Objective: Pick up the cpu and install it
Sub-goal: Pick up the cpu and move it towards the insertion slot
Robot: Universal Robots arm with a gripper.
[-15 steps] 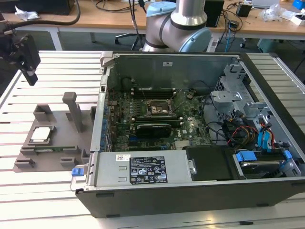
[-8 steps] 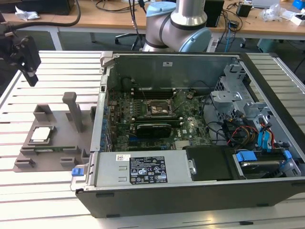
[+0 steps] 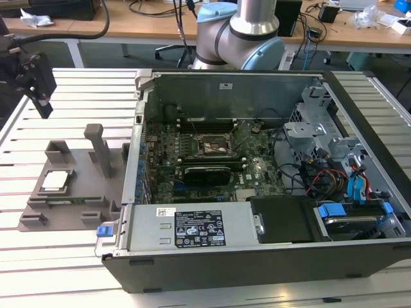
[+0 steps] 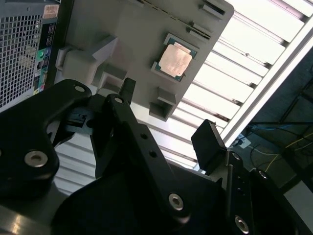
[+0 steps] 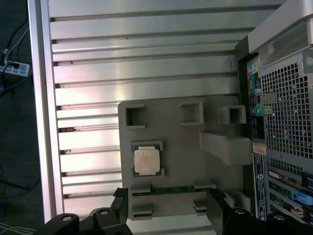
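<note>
Cpu (image 5: pixel 147 160) on grey holder plate (image 5: pixel 181 156), spread claw (image 5: pixel 168 200) seemingly above, well apart

The cpu (image 5: pixel 147 161) has a silvery-white metal top, smooth with a dull sheen, inside a thin darker rim; the holder plate (image 5: pixel 186 156) under it is grey matt plastic; the table (image 5: pixel 146 73) is ribbed bare metal, brushed and reflective; the gripper (image 4: pixel 167 105) is matt black with bright metal screw heads; in the exterior view the computer case (image 3: pixel 257 83), at three o'clock from the plate, shows bare grey sheet metal inside and matt black outside; the arm (image 3: pixel 253 19) at twelve o'clock has silver metal and glossy light-blue caps.
</note>
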